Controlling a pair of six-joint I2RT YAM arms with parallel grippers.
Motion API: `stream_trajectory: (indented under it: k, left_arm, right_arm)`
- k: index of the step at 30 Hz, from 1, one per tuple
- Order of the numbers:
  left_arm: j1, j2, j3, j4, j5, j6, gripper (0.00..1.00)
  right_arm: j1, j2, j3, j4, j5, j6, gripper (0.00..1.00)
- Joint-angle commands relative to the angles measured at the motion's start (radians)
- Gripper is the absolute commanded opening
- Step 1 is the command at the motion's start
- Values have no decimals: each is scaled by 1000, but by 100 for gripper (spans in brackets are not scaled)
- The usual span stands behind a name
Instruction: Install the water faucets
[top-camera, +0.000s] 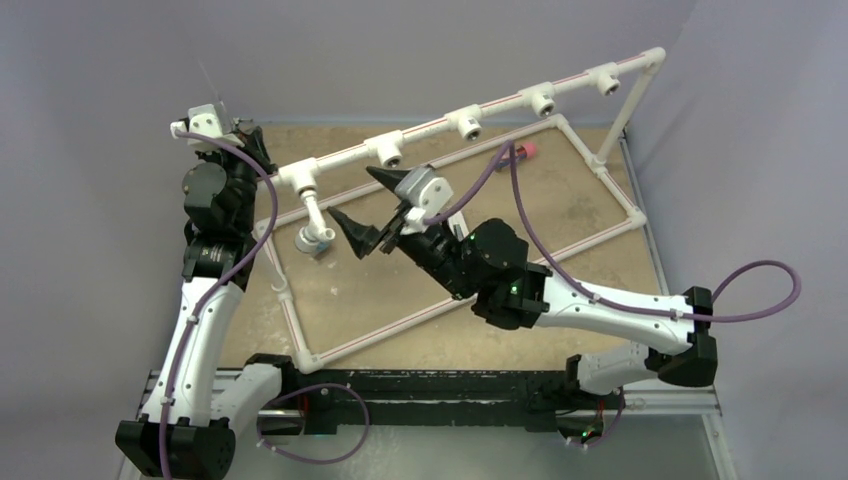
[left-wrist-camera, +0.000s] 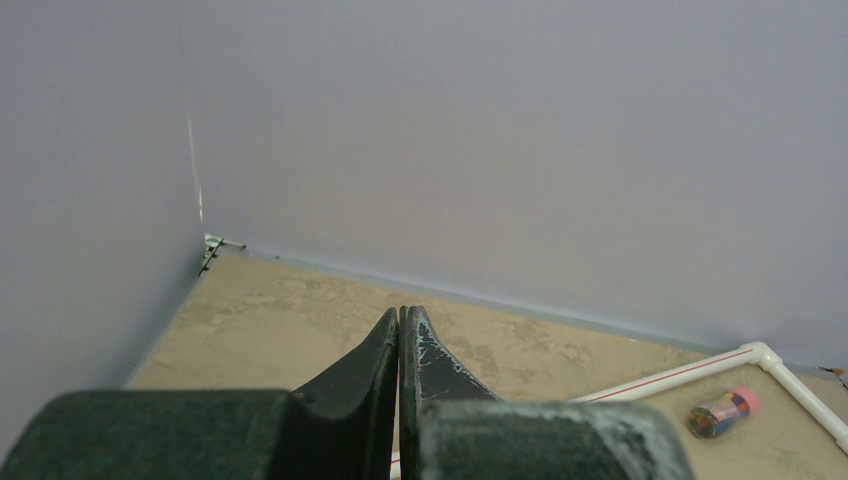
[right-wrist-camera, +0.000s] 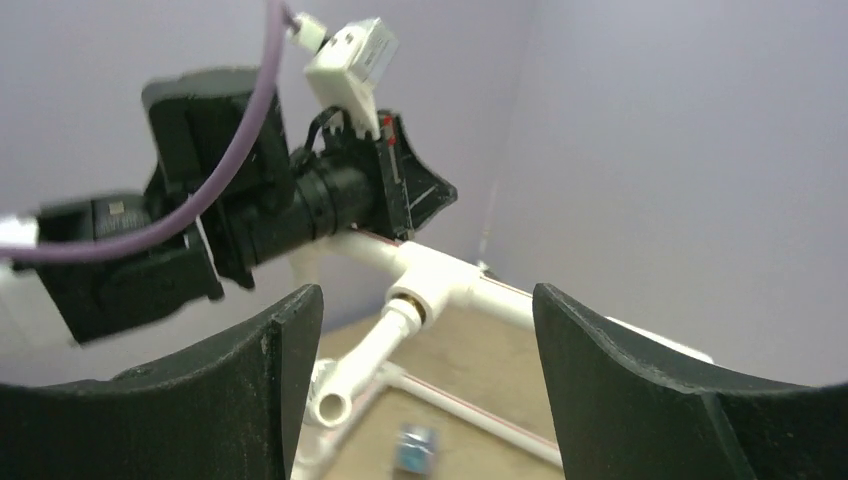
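Top view: one faucet (top-camera: 313, 222) already in the leftmost tee (top-camera: 303, 178) of the raised rail (top-camera: 503, 109), hanging down toward the worktop (top-camera: 370, 300). Four more tees along the rail, seemingly vacant. No loose faucet in sight. Just right of the faucet and apart from it, right gripper (top-camera: 349, 191) spread wide, holding nothing. Pink-capped tube (top-camera: 527, 150) lying far back inside the pipe frame (top-camera: 622, 197).

Left wrist view: left gripper (left-wrist-camera: 400, 318) clenched tight on nothing, aimed at the back corner of the worktop, close beside the faucet's tee. Pink-capped tube at lower right.

Right wrist view: faucet dead ahead between the spread fingers (right-wrist-camera: 290, 380), slanting down from the tee, with a silvery collar at the joint. Small bluish thing (right-wrist-camera: 415, 448) beneath, too blurred to name.

Handling, as a guess: light, stiff, smooth plastic, apt to slip or swivel in a narrow grip. Best taken across the body near the knob, never on the thread, leaving that end free for a socket. Gentle squeeze probably enough.
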Motion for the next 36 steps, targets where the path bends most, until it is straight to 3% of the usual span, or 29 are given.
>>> stream_trajectory:
  k: [1, 8, 15, 21, 36]
  left_arm:
    - [-17, 41, -74, -277, 87, -13, 0]
    - [-17, 40, -74, -276, 87, -13, 0]
    - [-17, 39, -73, -277, 87, -11, 0]
    - [-17, 39, -72, -277, 88, -11, 0]
    - [-17, 37, -73, -277, 95, -14, 0]
  right_arm:
    - [79, 30, 55, -161, 18, -512, 79]
    - [154, 79, 6, -183, 183, -1067, 80]
    - [168, 109, -37, -165, 269, -1399, 80]
    - [177, 155, -71, -72, 296, -1563, 79]
    - [184, 315, 29, -1, 329, -1641, 76]
